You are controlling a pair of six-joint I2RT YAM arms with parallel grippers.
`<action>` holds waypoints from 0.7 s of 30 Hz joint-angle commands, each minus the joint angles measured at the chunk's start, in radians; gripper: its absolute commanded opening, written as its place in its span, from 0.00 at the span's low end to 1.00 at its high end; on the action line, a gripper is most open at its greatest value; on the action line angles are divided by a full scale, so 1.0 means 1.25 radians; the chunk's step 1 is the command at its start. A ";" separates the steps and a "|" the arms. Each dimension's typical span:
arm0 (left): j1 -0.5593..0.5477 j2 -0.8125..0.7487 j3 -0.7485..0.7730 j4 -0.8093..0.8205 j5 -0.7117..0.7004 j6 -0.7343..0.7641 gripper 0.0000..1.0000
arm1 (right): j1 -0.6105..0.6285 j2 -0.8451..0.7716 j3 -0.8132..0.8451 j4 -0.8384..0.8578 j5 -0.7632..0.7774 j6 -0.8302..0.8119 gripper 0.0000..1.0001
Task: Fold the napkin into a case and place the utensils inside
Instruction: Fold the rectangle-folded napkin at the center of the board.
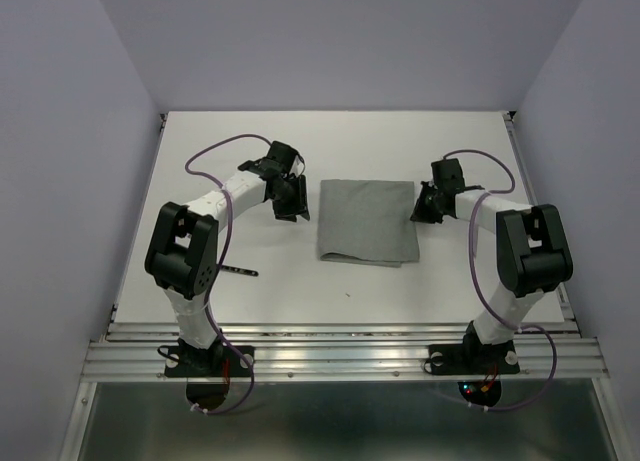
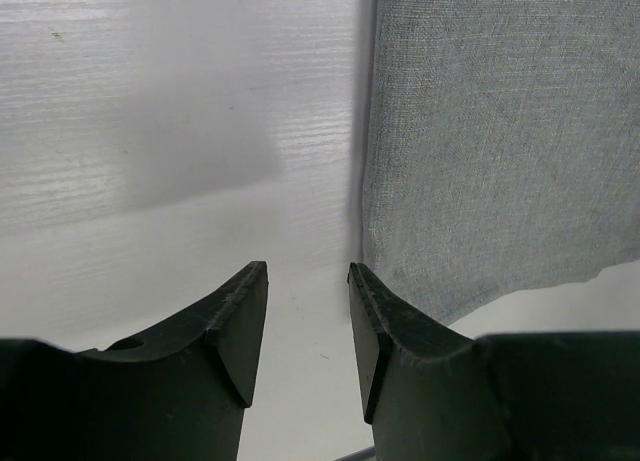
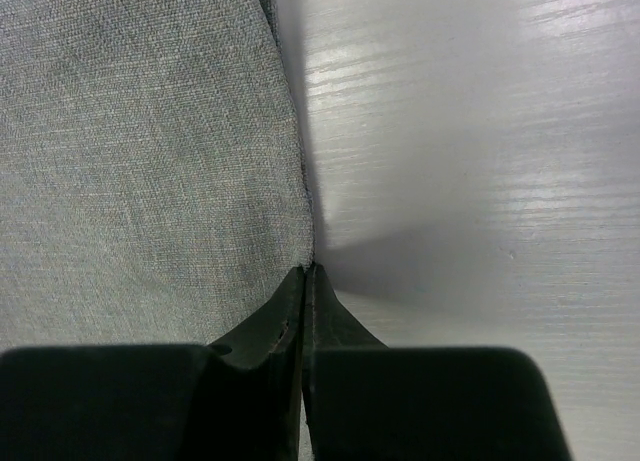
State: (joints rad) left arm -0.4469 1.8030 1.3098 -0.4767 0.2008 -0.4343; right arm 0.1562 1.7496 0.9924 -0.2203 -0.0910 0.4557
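Observation:
The grey napkin (image 1: 366,221) lies flat on the white table, folded into a rectangle between my two grippers. My left gripper (image 1: 292,207) is open and empty beside the napkin's left edge; in the left wrist view (image 2: 308,271) the gap between its fingers is over bare table, with the cloth (image 2: 500,131) just to the right. My right gripper (image 1: 424,207) is shut with its tips pinched together at the napkin's right edge (image 3: 305,269); the cloth (image 3: 140,161) fills the left of that view. One dark utensil handle (image 1: 243,272) sticks out from under the left arm. No case but the napkin itself is in view.
The table's side rails (image 1: 150,201) and purple walls enclose the work area. A metal rail (image 1: 340,346) runs along the near edge by the arm bases. A small dark speck (image 1: 347,294) lies in front of the napkin.

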 commanded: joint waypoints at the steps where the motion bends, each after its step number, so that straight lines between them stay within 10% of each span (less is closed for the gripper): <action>1: 0.003 -0.016 0.010 0.011 0.011 0.009 0.49 | -0.003 0.002 0.004 -0.016 -0.011 -0.014 0.01; 21: 0.005 0.012 0.026 0.025 0.044 -0.002 0.48 | 0.004 -0.122 0.018 -0.042 -0.050 0.004 0.01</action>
State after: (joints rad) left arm -0.4435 1.8091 1.3098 -0.4583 0.2279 -0.4351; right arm 0.1566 1.6142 0.9901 -0.2630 -0.1314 0.4568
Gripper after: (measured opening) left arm 0.483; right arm 0.016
